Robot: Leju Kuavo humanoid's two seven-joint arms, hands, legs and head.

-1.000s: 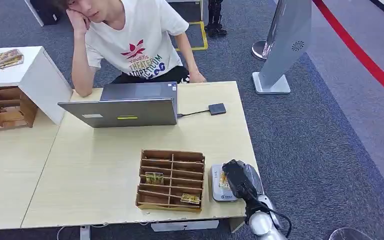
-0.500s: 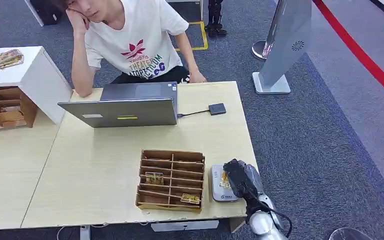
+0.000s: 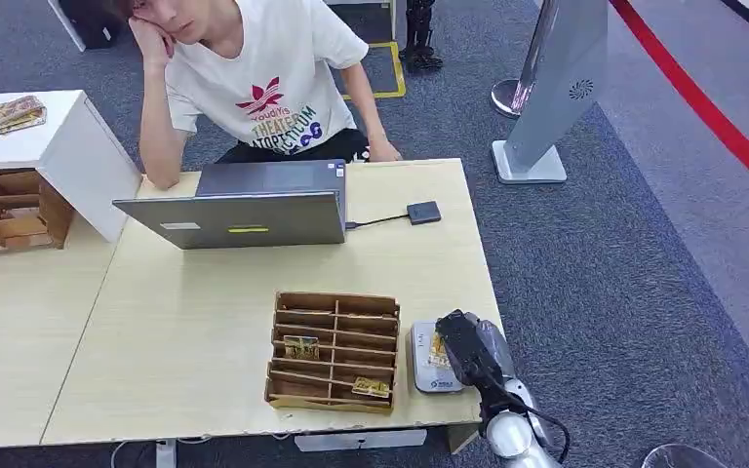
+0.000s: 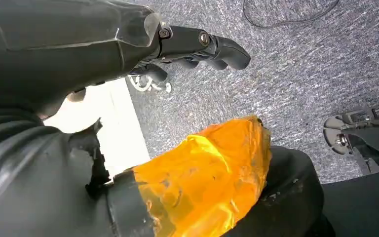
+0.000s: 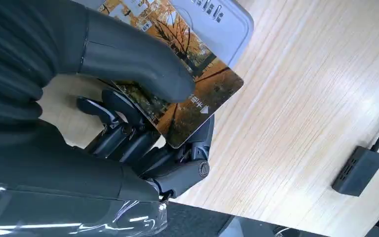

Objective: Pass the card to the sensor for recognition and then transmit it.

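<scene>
My right hand [image 3: 465,353] sits at the table's front right, over the grey card sensor [image 3: 427,374]. It pinches an orange autumn-picture card [image 5: 187,101] between the thumb and the darker fingers; the card lies over the sensor [image 5: 217,24] face. The same card [image 3: 436,351] peeks out beside the hand in the head view. My left hand [image 4: 192,44] hangs over grey carpet with its fingers loosely apart and nothing in it.
A wooden slotted card rack [image 3: 334,349] with two cards stands just left of the sensor. A laptop [image 3: 244,207] and a seated person [image 3: 254,78] are at the far side. A small dark adapter [image 3: 423,212] lies on the table [image 3: 205,322]. Another rack [image 3: 5,210] is far left.
</scene>
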